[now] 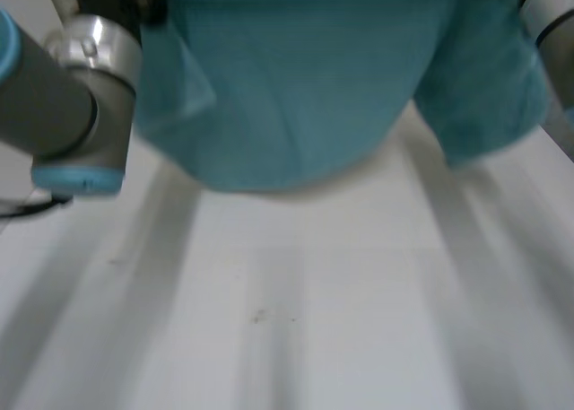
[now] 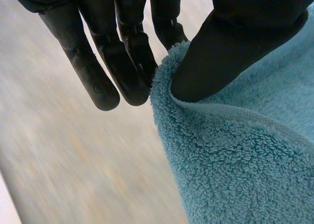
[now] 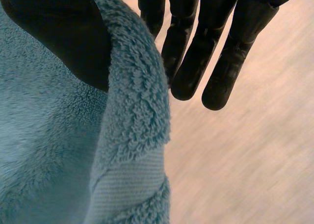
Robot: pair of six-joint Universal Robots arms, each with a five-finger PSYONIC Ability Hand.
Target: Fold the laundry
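Observation:
A teal terry towel (image 1: pixel 296 78) hangs lifted over the far part of the white table, its lower edge sagging in a curve just above the surface. In the left wrist view my left hand (image 2: pixel 235 42) pinches an edge of the towel (image 2: pixel 245 160) between thumb and straight fingers (image 2: pixel 122 62). My right hand (image 3: pixel 59 33) grips the opposite side of the towel (image 3: pixel 49 150) near its woven hem band, thumb pressed onto the pile and fingers (image 3: pixel 196 52) straight behind it. The towel's upper part is out of frame in the head view.
The white table (image 1: pixel 314 320) stretches bare toward me below the towel. My left arm's grey joint with its light-blue cap (image 1: pixel 81 96) is at the upper left. Part of the right arm (image 1: pixel 552 15) sits at the far right.

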